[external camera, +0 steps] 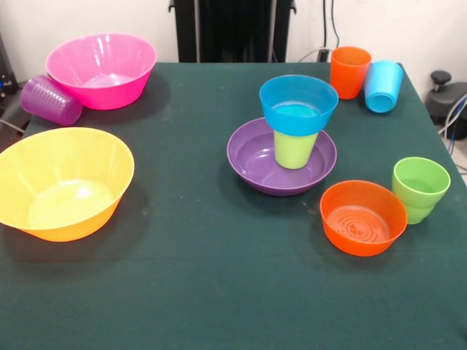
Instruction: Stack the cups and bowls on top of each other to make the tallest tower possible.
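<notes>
— Gripper? 
— Out of sight; its state cannot be told. 
— Tower (292,135)? 
— Mid-table: blue bowl (298,104) on lime-yellow cup (295,149) in purple bowl (255,160). Open cloth lies along the table's (219,292) near edge.

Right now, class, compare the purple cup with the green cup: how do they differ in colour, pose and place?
The purple cup lies on its side; the green cup stands upright, mouth up. The purple cup sits at the table's left edge beside the pink bowl; the green cup stands at the right, next to the orange bowl. Both are small tapered tumblers, outside the tower.
</notes>
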`<state>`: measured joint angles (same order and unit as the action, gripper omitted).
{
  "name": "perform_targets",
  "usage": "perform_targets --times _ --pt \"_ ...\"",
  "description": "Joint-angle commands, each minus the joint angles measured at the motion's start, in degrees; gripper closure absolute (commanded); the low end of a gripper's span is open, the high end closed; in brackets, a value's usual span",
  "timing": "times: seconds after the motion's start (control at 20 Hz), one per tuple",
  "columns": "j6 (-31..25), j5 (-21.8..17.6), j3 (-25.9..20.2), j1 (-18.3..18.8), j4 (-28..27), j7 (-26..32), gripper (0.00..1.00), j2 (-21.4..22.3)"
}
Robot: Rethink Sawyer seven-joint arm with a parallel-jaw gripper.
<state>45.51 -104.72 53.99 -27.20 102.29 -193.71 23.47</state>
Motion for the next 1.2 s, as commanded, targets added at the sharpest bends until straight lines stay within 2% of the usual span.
perform_targets --times 0.05,0.55,0.85,0.95,1.05,1.15,1.2 --pt "-9.94 3.42 -15.37 3.81 5.81 18.52 1.0 -2.04" --pt "-15.23 6.45 -21.17 7.24 8.26 24.65 1.0 -0.62" --pt "-20.08 10.47 -25.22 12.09 11.24 33.7 1.0 1.77" --pt "-22.24 13.2 -26.93 14.93 12.52 39.25 1.0 3.0" --pt "-23.92 17.24 -28.71 18.69 13.98 47.19 1.0 4.6" --pt "-23.08 24.18 -29.2 22.91 15.21 58.71 1.0 5.51" --pt "-20.41 29.79 -28.05 24.81 15.6 66.58 1.0 4.73"
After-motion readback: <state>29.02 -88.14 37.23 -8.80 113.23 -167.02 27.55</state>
